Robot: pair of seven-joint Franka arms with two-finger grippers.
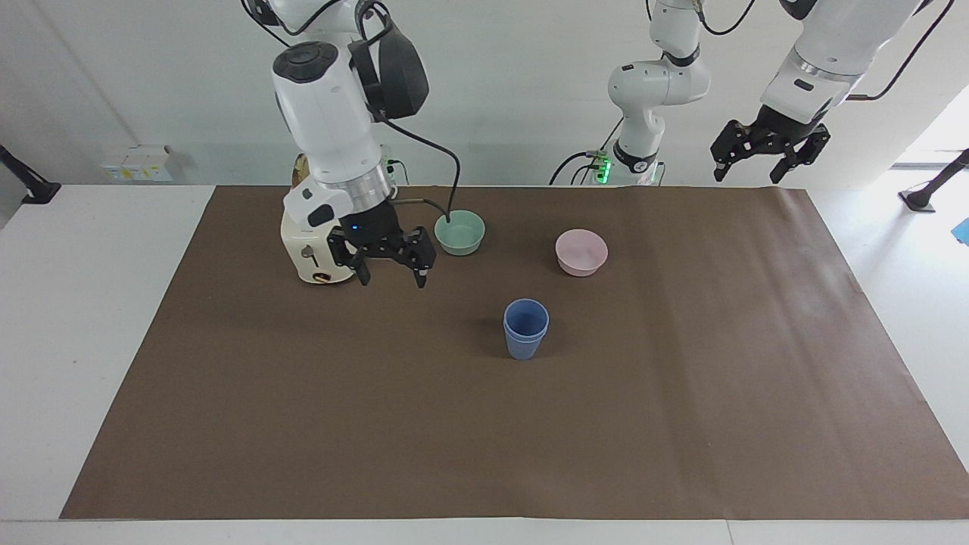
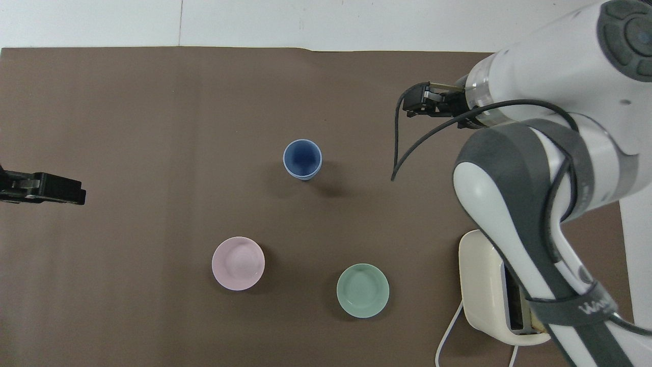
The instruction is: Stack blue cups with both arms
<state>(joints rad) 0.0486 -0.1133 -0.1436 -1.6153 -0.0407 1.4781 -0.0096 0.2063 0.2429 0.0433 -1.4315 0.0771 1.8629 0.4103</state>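
I see a white table (image 1: 91, 318) covered mostly by a brown mat (image 1: 681, 424), with a plain white wall (image 1: 530, 91) at the robots' end. Bright daylight comes in at the left arm's end, over a pale floor (image 1: 939, 250). A small white box (image 1: 136, 163) sits against the wall toward the right arm's end.

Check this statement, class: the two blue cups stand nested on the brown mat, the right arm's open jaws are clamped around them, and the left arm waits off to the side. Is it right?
Not quite. The blue cups do stand nested on the brown mat, but the right gripper is not around them: the facing view shows it raised, jaws open and empty, in front of the toaster. The left gripper does wait at its own end.
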